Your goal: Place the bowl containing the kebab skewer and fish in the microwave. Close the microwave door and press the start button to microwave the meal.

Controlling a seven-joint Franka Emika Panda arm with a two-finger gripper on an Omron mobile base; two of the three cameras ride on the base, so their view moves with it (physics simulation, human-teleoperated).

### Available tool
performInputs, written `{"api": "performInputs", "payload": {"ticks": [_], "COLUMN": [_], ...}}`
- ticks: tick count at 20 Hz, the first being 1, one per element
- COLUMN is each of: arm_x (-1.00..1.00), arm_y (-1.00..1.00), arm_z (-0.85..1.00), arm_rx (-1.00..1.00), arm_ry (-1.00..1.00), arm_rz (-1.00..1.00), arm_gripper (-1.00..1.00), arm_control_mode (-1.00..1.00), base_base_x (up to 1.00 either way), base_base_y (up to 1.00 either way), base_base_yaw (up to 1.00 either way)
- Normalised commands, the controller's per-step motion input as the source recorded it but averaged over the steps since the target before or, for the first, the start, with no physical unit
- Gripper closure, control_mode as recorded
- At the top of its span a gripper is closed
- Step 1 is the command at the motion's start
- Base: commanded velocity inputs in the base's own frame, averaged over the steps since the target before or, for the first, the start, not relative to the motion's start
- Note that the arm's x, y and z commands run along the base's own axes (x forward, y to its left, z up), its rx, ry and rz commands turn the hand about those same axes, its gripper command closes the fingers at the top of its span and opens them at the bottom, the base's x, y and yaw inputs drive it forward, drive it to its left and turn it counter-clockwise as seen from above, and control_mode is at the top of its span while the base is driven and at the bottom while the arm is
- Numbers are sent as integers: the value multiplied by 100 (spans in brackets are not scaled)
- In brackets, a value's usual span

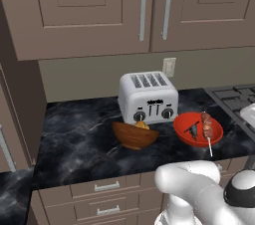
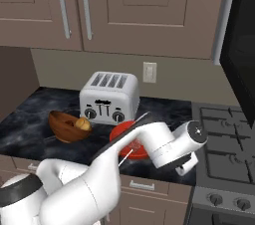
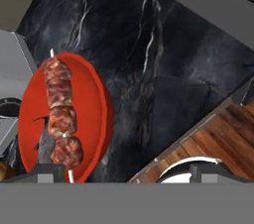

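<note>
The gripper (image 3: pixel 129 171) hangs over the counter's (image 3: pixel 163 69) front edge with its fingers spread wide, holding nothing. The red bowl (image 3: pixel 96 114) sits on the counter just off one fingertip, with the skewer (image 3: pixel 60 114) and the fish (image 3: pixel 45 143) inside it. The forearm (image 2: pixel 149 144) reaches across in front of the toaster (image 2: pixel 108 97).

The white arm (image 2: pixel 99 169) rises from the lower left of the right base view and reaches forward and to the right, its forearm sloping up to a rounded wrist (image 2: pixel 191 137) with a dark joint cap. In the left base view its bent elbow (image 1: pixel 191 181) sits low at the lower right. In the hand view the gripper (image 3: pixel 130 172) shows two dark fingertips (image 3: pixel 48 171) set well apart, with nothing between them.
</note>
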Motion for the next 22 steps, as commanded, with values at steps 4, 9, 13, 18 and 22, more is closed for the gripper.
{"api": "performInputs", "payload": {"ticks": [4, 9, 13, 18, 22], "arm_x": [33, 25, 20, 15, 21], "arm_y": [40, 39, 12, 0, 3], "arm_z": [-16, -24, -26, -28, -23], "arm_rx": [-1, -3, 0, 0, 0], "arm_ry": [0, 0, 0, 0, 0], "arm_rz": [0, 0, 0, 0, 0], "arm_gripper": [-100, -100, -100, -100, -100], "arm_control_mode": [-100, -100, -100, -100, -100], "base_base_x": [0, 0, 0, 0, 0], "base_base_y": [0, 0, 0, 0, 0], "base_base_yaw": [0, 0, 0, 0, 0]}}
